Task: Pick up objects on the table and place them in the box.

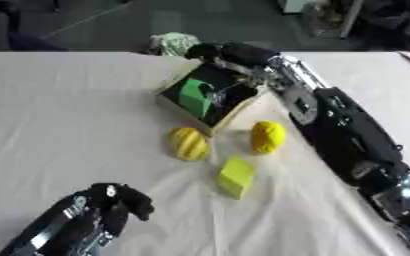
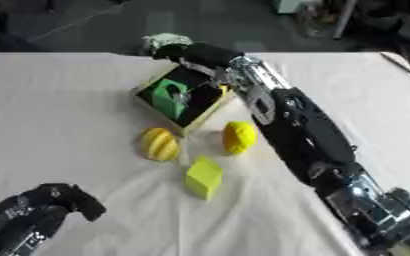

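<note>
The right arm is built of black shells with silver joints; the left hand is black, with silver plates.

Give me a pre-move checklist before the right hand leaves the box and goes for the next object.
1. Green object inside the box: ok.
2. Right hand clear of the box: not ok, it is over the far rim.
3. Right hand fingers released: ok.
4. Next objects free on the table: ok; ribbed yellow object, round yellow object and yellow block lie apart.
5. Left hand out of the way: ok, curled at lower left.
</note>
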Motion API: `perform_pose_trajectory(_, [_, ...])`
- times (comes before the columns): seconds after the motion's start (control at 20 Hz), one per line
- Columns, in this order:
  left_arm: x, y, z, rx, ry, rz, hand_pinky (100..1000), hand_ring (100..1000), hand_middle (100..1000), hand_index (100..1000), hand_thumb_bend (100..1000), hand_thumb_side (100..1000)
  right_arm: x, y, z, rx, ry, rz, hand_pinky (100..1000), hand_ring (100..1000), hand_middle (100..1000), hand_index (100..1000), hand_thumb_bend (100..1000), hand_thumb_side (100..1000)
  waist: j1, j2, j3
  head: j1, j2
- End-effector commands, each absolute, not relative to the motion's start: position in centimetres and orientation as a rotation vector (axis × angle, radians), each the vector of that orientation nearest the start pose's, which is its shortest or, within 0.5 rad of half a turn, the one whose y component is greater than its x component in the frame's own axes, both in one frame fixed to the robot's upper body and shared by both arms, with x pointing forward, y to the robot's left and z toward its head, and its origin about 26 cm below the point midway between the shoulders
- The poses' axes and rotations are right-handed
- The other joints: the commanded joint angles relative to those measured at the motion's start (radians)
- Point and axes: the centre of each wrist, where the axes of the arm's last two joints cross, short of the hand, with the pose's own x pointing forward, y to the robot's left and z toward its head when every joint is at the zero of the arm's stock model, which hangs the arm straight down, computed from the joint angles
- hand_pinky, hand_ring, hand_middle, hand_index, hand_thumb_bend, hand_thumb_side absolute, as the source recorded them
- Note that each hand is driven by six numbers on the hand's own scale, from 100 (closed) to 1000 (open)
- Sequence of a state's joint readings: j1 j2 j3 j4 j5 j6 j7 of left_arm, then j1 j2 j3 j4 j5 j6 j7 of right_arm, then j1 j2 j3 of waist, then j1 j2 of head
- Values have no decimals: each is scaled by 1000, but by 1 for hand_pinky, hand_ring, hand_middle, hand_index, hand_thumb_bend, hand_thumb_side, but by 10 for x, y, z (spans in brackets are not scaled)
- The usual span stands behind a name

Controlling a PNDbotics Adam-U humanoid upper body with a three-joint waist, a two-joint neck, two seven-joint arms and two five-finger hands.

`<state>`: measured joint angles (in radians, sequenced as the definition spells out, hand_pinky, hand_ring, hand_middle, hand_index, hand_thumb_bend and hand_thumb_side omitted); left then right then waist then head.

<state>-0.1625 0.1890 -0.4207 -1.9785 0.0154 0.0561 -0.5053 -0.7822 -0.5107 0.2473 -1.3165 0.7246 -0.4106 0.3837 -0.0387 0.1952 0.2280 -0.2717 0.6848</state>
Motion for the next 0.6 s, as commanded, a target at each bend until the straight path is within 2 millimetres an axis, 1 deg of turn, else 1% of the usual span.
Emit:
perform_pose_trajectory(0.05, [261, 155, 129, -590, -1852, -1025, 718, 701, 539, 735, 100, 711, 403, -267, 245, -705, -1879, 1833, 834, 870, 958, 1000, 100, 295, -2, -19, -4, 8, -10])
perform_pose_trajectory(0.15, [261, 156, 129, -580, -1850, -1025, 718, 701, 539, 735, 100, 711, 386, -277, 248, -635, -1890, 1883, 834, 871, 954, 1000, 100, 260, -8, -21, -7, 12, -11])
perform_pose_trajectory(0.3, [262, 157, 128, -570, -1850, -1024, 718, 701, 539, 735, 100, 709, 366, -292, 247, -592, -1820, 1972, 845, 881, 958, 1000, 100, 229, -15, -22, -11, 17, -15])
perform_pose_trajectory(0.4, [262, 158, 128, -564, -1849, -1024, 718, 701, 539, 736, 100, 710, 357, -301, 243, -590, -1746, 2016, 853, 889, 962, 1000, 100, 159, -16, -22, -12, 23, -15])
perform_pose_trajectory(0.6, [261, 160, 126, -550, -1845, -1025, 718, 701, 538, 736, 100, 710, 350, -317, 231, -647, -1567, 2064, 871, 907, 971, 1000, 100, 214, -17, -26, -20, 28, -10])
